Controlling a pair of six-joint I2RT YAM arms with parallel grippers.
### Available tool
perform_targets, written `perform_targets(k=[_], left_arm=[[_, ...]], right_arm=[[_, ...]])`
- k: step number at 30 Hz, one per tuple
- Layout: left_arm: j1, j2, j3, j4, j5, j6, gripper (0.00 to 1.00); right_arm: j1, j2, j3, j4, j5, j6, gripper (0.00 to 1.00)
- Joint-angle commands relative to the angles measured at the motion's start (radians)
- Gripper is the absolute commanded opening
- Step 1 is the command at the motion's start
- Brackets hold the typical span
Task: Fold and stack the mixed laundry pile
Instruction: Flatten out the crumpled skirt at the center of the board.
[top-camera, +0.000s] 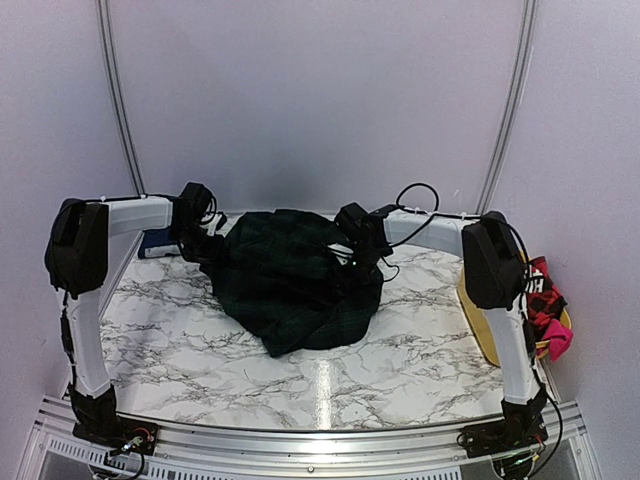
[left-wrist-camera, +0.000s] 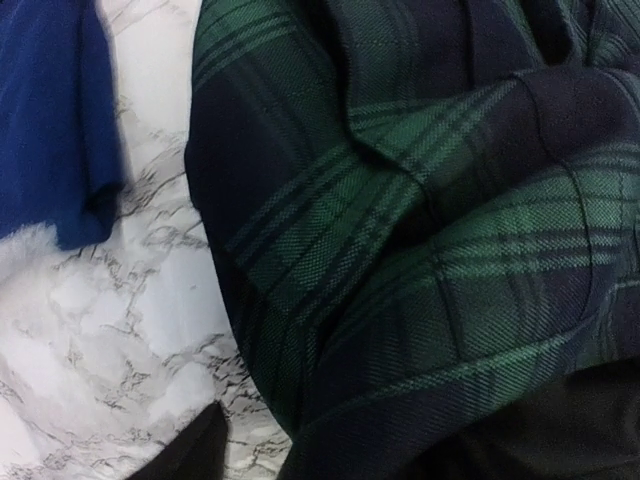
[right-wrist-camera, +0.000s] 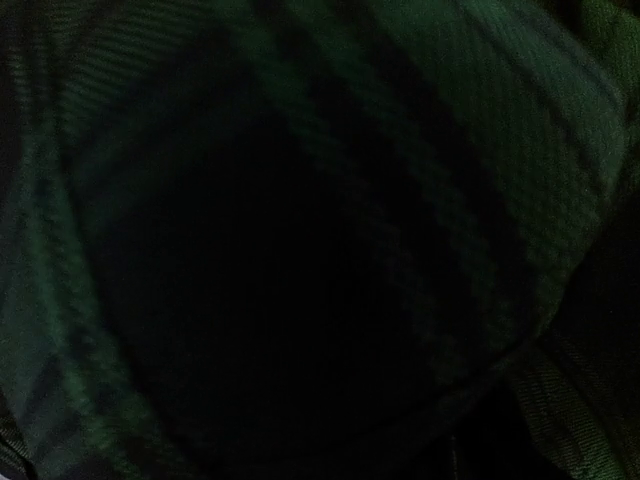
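The dark green-and-navy plaid garment (top-camera: 295, 285) lies crumpled in the middle of the marble table (top-camera: 170, 330). My left gripper (top-camera: 207, 246) is at its left edge. In the left wrist view the plaid cloth (left-wrist-camera: 420, 230) fills most of the frame. One dark finger (left-wrist-camera: 190, 452) shows over the marble at the bottom left, and the jaws stand apart with the cloth's edge between them. My right gripper (top-camera: 358, 252) is pressed down into the garment's upper right. The right wrist view shows only dark plaid (right-wrist-camera: 480, 130), and its fingers are hidden. A plain navy-blue cloth (top-camera: 155, 243) (left-wrist-camera: 50, 120) lies left of the plaid garment.
A yellow tub (top-camera: 478, 320) stands tilted at the table's right edge behind the right arm. It holds a red-and-black piece (top-camera: 545, 290) and a small pink piece (top-camera: 557, 338). Grey walls close in at the back and both sides.
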Motion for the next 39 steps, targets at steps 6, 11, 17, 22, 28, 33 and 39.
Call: perform_targets(k=[6,11,17,22,28,33,39], left_arm=[[-0.013,-0.088,0.111,0.024,0.076,-0.044,0.17],[-0.014,-0.220,0.071,0.087,0.212,-0.106,0.00],[-0.020,-0.408,-0.099,0.233,0.361,-0.197,0.00],[-0.087,-0.529,-0.278,0.376,0.412,-0.321,0.00],[-0.119,-0.587,-0.508,0.347,0.205,-0.380,0.00],[-0.119,-0.513,-0.499,0.219,0.116,-0.364,0.00],[-0.118,-0.441,-0.442,0.179,0.139,-0.368,0.00]], right_arm=[[-0.039,-0.156,-0.074,-0.015,0.190,-0.025,0.12],[-0.119,-0.245,0.067,-0.010,0.262,-0.057,0.00],[-0.148,-0.351,0.198,0.059,0.096,-0.110,0.00],[-0.097,-0.409,0.053,0.053,0.037,-0.180,0.05],[-0.066,-0.409,-0.294,0.004,0.206,-0.135,0.21],[-0.083,-0.458,-0.436,0.007,0.242,-0.006,0.52],[-0.107,-0.533,-0.443,0.016,0.172,0.050,0.50]])
